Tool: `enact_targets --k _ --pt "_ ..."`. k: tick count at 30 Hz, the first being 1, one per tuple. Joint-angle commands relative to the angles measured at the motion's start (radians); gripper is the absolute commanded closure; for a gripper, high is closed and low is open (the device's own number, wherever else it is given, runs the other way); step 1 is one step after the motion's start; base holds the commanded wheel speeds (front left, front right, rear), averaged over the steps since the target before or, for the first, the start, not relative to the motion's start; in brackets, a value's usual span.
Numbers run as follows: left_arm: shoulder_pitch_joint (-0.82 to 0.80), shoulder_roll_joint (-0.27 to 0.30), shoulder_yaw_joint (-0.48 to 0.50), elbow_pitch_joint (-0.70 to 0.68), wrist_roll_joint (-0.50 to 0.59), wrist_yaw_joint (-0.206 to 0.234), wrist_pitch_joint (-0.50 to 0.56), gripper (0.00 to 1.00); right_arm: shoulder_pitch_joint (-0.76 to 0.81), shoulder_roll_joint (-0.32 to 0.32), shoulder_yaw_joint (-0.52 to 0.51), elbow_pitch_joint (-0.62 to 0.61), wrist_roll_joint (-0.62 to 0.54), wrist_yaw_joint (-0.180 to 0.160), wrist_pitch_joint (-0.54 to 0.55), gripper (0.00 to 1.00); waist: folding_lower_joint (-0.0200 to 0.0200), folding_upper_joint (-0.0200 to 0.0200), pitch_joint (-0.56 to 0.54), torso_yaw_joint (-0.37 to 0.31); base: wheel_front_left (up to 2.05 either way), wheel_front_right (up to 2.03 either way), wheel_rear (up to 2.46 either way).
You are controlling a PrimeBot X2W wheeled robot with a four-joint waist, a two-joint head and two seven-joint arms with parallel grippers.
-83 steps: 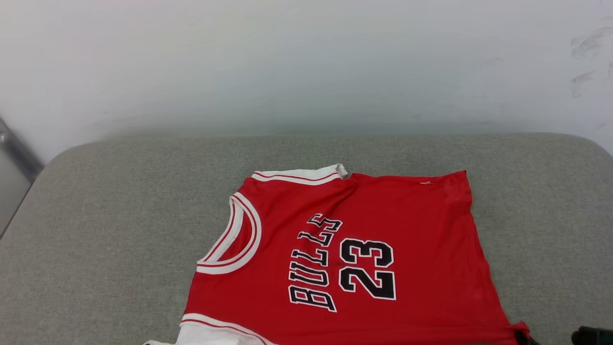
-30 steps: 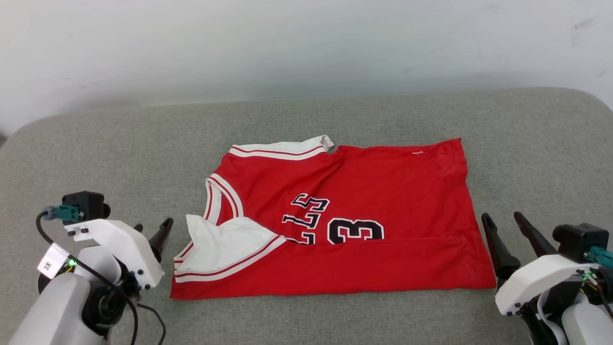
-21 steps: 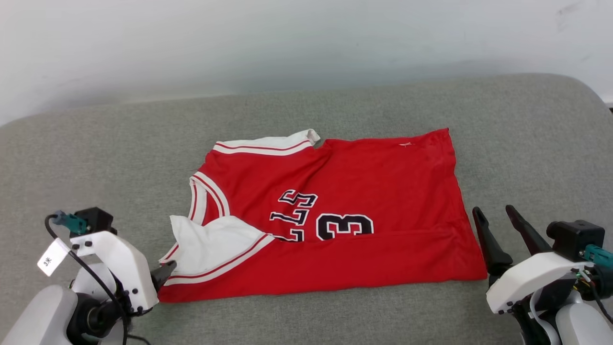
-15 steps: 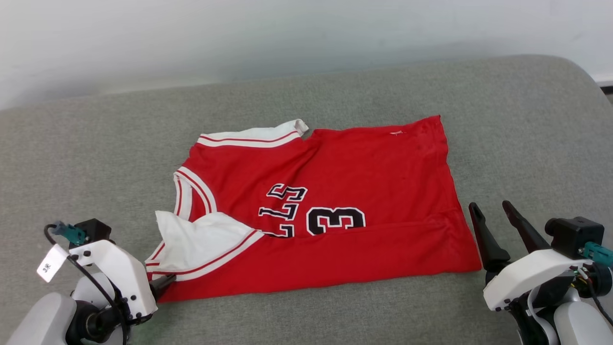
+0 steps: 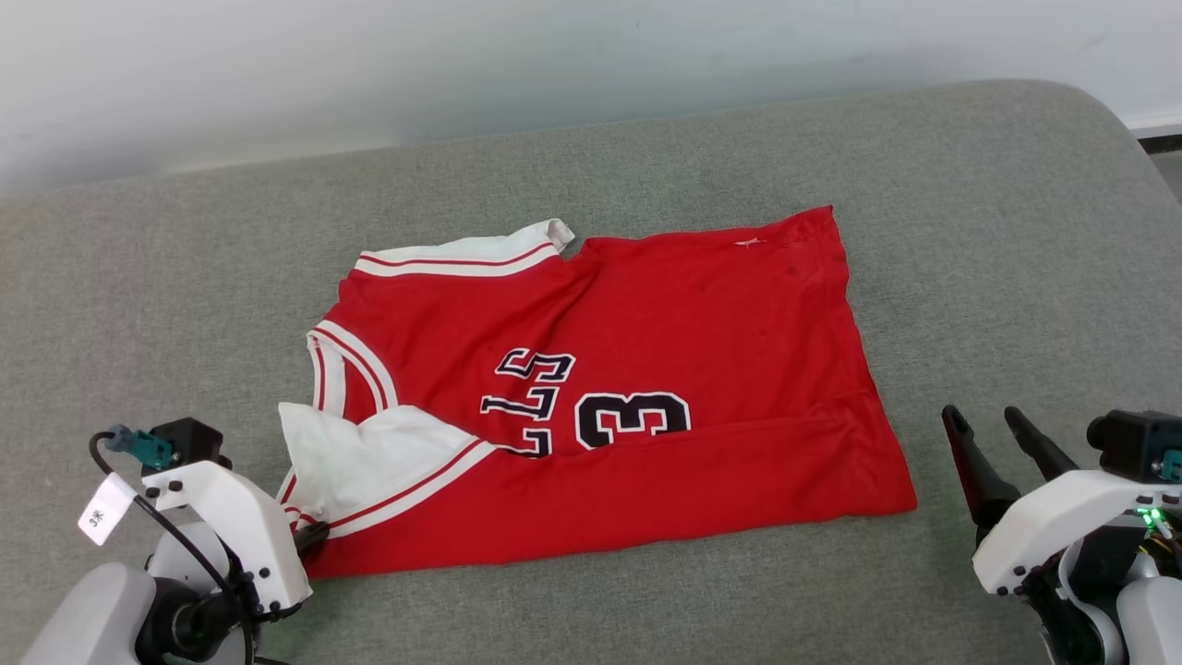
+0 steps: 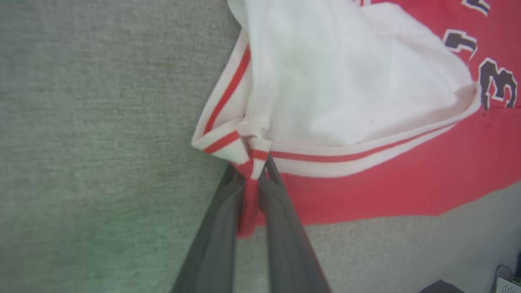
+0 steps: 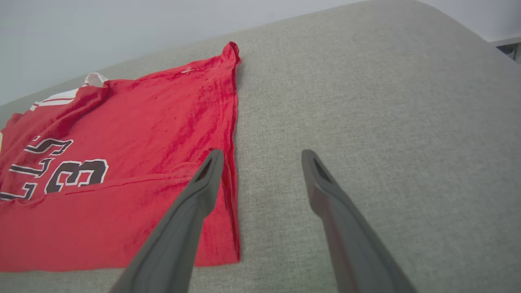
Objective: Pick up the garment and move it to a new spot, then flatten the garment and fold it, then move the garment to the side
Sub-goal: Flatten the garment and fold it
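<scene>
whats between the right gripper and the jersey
Bare grey cushion: in the head view a narrow strip of it separates the open right gripper from the near right corner of the jersey.

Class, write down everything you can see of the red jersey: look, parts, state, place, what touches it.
The red jersey is thin cloth with white, red-striped trim at neck and sleeves and black, white-outlined print. It lies on the grey cushion, its near edge folded over the print so only part shows, with a white sleeve turned up on top. The left hand is shut on its near left corner.
</scene>
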State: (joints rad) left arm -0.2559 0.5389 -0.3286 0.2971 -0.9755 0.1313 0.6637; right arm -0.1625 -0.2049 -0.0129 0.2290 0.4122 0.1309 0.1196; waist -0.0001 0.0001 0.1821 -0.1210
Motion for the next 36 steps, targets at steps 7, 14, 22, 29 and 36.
enact_targets --k 7,14,22,29,36 --pt "-0.022 0.034 0.013 -0.081 0.036 0.018 -0.035 1.0 -0.055 -0.091 0.093 0.04 0.11 0.0 0.31 0.0 0.0001 -0.0001 -0.012 0.023 0.0 0.0 0.0" --pt "-0.024 0.04 0.017 -0.168 0.043 0.032 -0.041 1.0 -0.123 -0.135 0.164 0.061 0.149 0.0 0.465 0.0 0.0001 -0.0001 0.01 0.047 0.0 0.0 0.0" --pt "-0.035 0.021 0.001 -0.225 0.055 0.041 -0.051 1.0 -0.201 -0.123 0.254 0.183 0.183 0.0 0.564 0.0 0.0001 -0.0001 0.049 0.079 0.0 0.0 0.0" --pt "-0.027 0.01 -0.002 -0.222 0.05 0.035 -0.063 1.0 -0.223 -0.11 0.319 0.24 0.236 0.001 0.619 1.0 0.0001 -0.0001 0.056 0.086 0.0 0.0 0.0" --pt "0.012 0.002 0.002 -0.206 0.053 0.027 -0.107 1.0 -0.241 -0.153 0.308 0.237 0.25 -0.001 0.576 1.0 0.0001 -0.0001 0.009 0.082 0.0 0.0 0.0"
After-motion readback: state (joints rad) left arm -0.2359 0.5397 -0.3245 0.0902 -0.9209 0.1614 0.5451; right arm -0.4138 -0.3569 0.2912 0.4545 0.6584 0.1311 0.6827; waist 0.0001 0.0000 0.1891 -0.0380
